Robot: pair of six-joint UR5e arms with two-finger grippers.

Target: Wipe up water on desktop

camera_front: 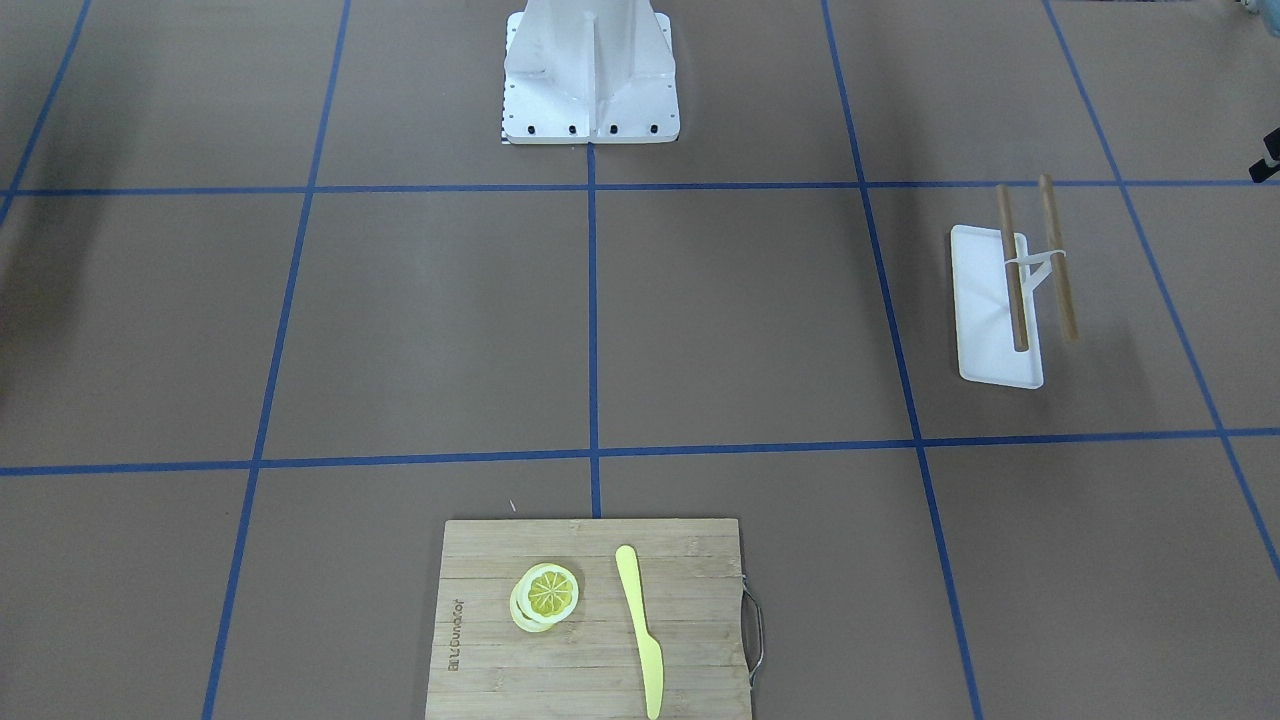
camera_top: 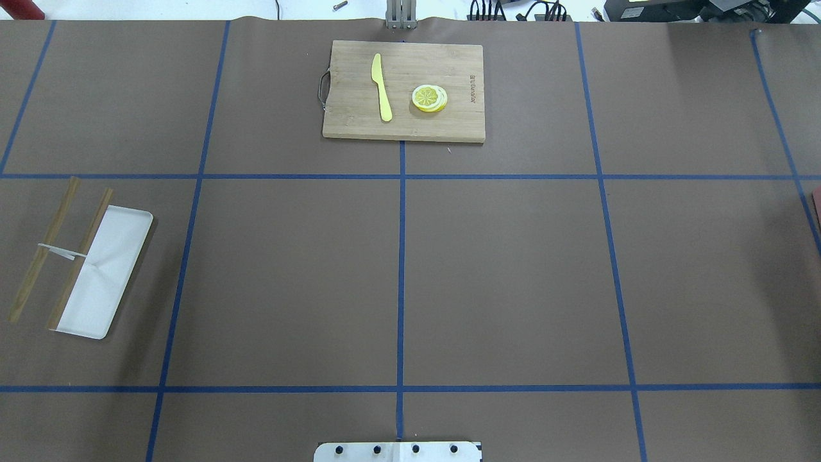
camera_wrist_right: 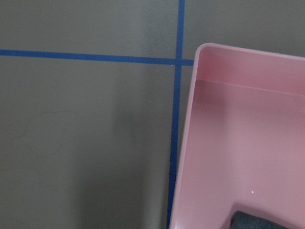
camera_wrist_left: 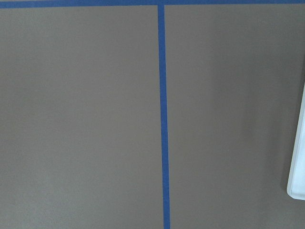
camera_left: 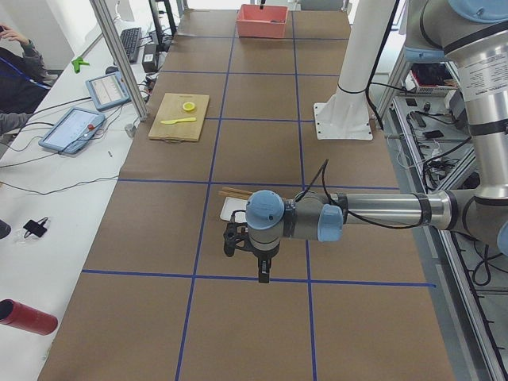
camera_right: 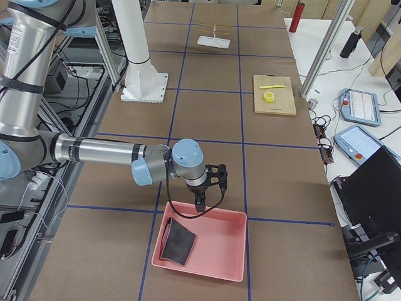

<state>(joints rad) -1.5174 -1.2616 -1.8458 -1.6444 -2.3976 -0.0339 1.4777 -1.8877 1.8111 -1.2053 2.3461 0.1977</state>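
The left gripper (camera_left: 263,275) hangs fingers-down from a level forearm, above the desktop (camera_top: 513,282) and over a blue tape line (camera_left: 238,278). Only the side view shows it, and its jaws are parted. Its wrist camera sees bare brown surface, a tape line and the edge of the white tray (camera_wrist_left: 298,157) just beside it. The right gripper (camera_right: 199,205) also points down, poised over the far rim of a pink tray (camera_right: 219,254). It too appears in a side view only, and its jaws are open. A dark grey cloth (camera_right: 177,243) lies folded in that tray, against its wall on the robot's side. The right wrist view shows the tray's corner next to a tape crossing, and a faint curved mark (camera_wrist_right: 38,133) on the desktop beside it. The white tray (camera_top: 106,276) lies on the robot's left, with two wooden sticks (camera_top: 42,250) joined by a pale band; one stick rests along its edge. At the far side a bamboo cutting board (camera_top: 404,90) carries a yellow knife (camera_top: 382,86) and lemon slices (camera_top: 428,98). The white robot base (camera_front: 590,75) stands on the centre line.
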